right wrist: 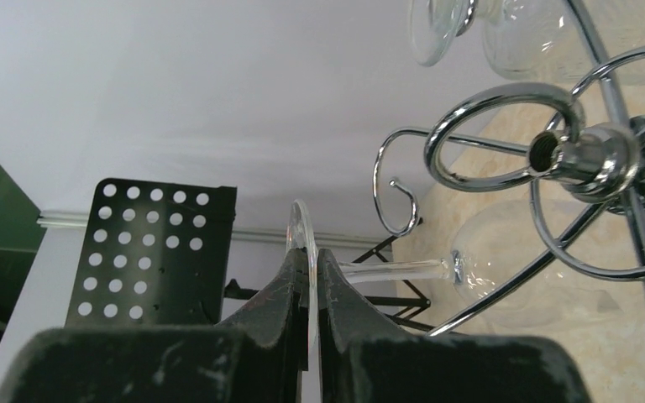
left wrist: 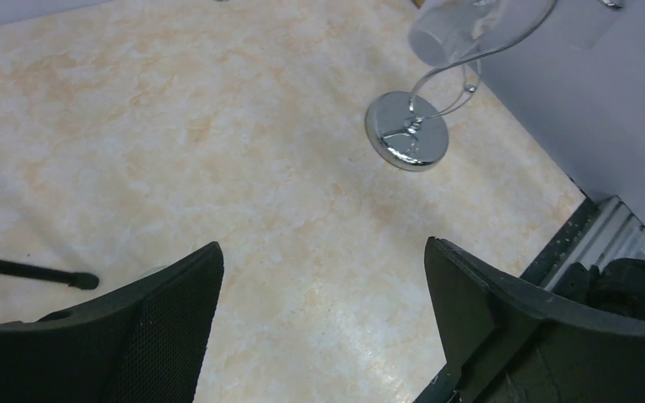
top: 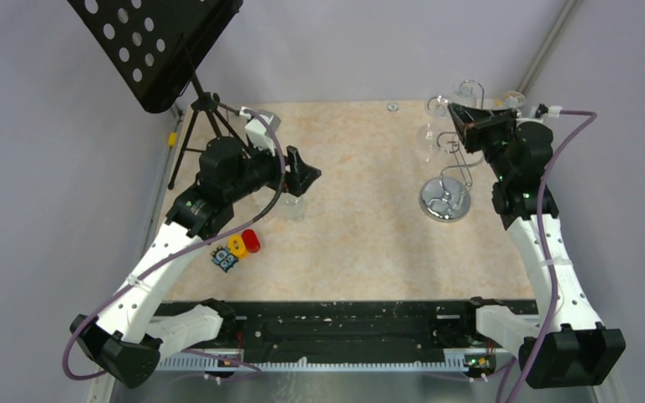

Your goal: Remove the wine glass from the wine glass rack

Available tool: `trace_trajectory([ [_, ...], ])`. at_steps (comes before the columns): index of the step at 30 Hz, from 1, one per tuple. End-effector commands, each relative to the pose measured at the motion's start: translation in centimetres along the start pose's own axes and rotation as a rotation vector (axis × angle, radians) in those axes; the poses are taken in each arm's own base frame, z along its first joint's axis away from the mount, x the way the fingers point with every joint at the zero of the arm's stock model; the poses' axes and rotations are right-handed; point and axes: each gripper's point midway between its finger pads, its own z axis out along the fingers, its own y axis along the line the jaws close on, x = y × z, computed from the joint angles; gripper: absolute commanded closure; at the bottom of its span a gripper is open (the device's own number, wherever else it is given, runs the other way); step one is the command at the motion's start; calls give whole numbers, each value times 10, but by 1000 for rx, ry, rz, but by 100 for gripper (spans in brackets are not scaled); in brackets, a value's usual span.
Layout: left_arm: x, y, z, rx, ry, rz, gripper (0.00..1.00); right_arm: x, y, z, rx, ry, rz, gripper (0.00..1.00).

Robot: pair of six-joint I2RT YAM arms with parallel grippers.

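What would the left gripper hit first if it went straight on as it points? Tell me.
Most likely the wine glass rack or the right gripper at it: the open left gripper points nearly level toward them, with nothing nearer in its way. Depth is unclear.

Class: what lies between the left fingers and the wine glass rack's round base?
Nothing: bare table runs from the left fingers to the wine glass rack, per the left wrist view.
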Motion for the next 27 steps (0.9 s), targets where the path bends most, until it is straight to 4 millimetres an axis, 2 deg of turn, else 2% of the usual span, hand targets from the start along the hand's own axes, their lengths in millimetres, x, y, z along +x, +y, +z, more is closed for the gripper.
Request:
trace_trajectory([
  [1,-28,-42,-8,203,-103,56,8,11,46,-16,-178,81,18,100],
  [7,-46,-62,-6,288,-124,86,7,39,52,-17,-242,247,73,100],
  [16,-72,-115,-2,573,-268,237,8,88,57,-34,-274,405,91,100],
  [20,-68,-127,10,630,-276,293,11,103,65,-46,-297,453,97,100],
  [23,-65,-131,19,648,-304,324,17,116,73,-58,-318,504,117,100],
  [27,-57,-133,31,685,-336,447,25,131,80,-71,-351,590,159,100],
])
